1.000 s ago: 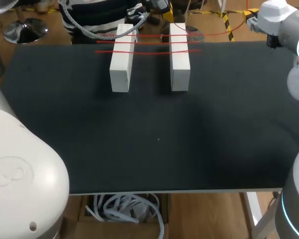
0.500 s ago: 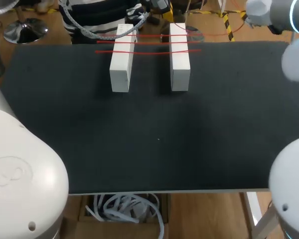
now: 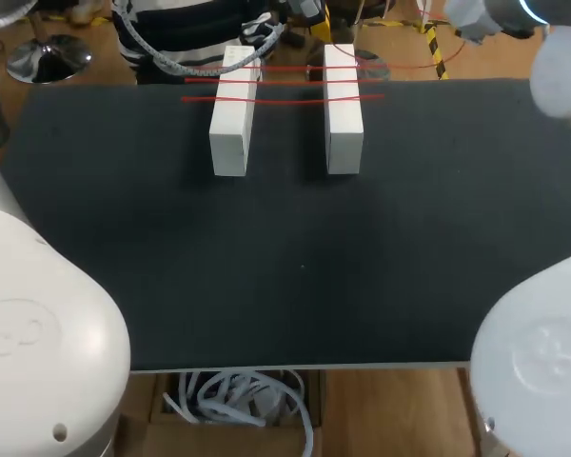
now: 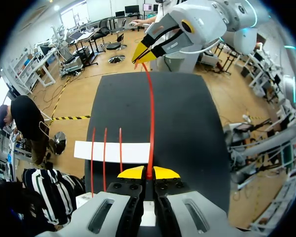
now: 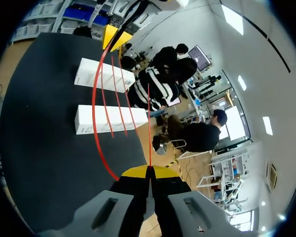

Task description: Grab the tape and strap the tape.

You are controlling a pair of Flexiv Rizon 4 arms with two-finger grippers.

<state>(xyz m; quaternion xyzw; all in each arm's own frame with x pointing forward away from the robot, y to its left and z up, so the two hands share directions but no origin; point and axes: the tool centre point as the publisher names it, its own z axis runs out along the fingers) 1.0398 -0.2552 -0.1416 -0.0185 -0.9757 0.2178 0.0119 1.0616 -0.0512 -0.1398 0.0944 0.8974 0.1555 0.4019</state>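
Two white blocks (image 3: 230, 124) (image 3: 343, 114) lie side by side at the far middle of the black table (image 3: 285, 267). Three red tape strips (image 3: 285, 82) cross their far ends. In the left wrist view my left gripper (image 4: 148, 172) is shut on one end of a further red tape (image 4: 151, 118), just beyond a white block (image 4: 113, 151). The tape runs over the table to my right gripper (image 4: 144, 53). In the right wrist view my right gripper (image 5: 149, 171) is shut on the tape (image 5: 94, 123), which sags in a curve to the left gripper (image 5: 114, 38) past both blocks (image 5: 111, 118).
My right arm (image 3: 557, 67) hangs over the far right corner and its bulky joint (image 3: 538, 362) fills the near right. My left arm's housing (image 3: 38, 343) fills the near left. A person in a striped top stands just behind the blocks.
My right arm's wrist has swung left along the far edge, and its lower joint has come further into the near right. Blocks and strips have not moved.
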